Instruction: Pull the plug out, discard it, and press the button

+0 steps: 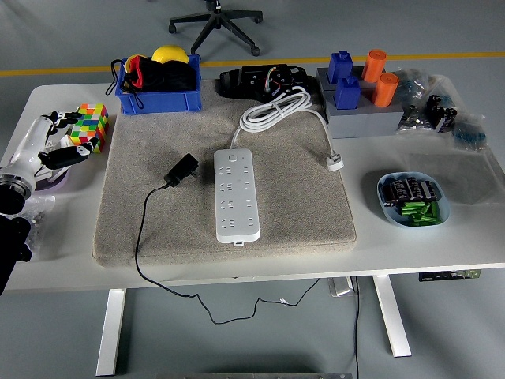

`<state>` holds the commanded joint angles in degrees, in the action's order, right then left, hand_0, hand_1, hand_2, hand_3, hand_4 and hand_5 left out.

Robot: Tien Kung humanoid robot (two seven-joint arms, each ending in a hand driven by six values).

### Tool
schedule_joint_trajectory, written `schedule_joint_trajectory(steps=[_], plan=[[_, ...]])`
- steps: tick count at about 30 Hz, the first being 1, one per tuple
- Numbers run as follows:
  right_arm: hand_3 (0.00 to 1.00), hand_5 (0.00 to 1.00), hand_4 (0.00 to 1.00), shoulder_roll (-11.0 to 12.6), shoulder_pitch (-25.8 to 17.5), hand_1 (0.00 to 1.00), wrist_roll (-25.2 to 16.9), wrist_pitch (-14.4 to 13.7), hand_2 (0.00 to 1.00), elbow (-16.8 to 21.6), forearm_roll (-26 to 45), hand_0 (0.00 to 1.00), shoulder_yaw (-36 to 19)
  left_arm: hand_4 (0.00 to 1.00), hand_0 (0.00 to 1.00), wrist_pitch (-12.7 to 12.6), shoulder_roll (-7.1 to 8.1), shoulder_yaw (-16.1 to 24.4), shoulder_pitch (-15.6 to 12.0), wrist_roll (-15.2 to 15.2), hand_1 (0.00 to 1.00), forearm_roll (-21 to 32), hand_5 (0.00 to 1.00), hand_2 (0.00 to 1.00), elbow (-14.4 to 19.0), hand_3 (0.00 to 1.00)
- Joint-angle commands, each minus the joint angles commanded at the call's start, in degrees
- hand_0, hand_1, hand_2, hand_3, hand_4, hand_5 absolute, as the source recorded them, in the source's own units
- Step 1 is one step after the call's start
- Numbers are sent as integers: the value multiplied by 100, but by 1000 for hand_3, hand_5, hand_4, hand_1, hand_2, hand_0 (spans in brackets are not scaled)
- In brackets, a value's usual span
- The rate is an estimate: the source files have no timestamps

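A white power strip [236, 194] lies lengthwise on the grey mat [300, 213], its white cable coiled behind it [276, 109]. A black plug adapter [181, 170] lies on the mat just left of the strip, out of the sockets, its black cord [142, 237] running off the front edge. My left hand [57, 138] hovers at the table's left edge beside a colourful cube [89, 126], fingers spread and holding nothing. The right arm is out of view.
A blue bin [158, 79] with a yellow ball and dark items stands at the back left. Grey block with blue and orange pieces [359, 99] sits back right. A light blue dish of batteries [413, 199] is on the right.
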<state>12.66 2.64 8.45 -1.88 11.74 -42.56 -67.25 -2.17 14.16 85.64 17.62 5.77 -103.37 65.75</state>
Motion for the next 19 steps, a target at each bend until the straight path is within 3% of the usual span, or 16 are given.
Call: schedule_joint_trajectory(steps=[19], plan=[[619, 507, 669, 24, -11, 668, -6, 0, 658, 12, 7, 751, -10, 736, 863, 7, -45, -82, 45, 2, 863, 18, 247, 809, -20, 793]])
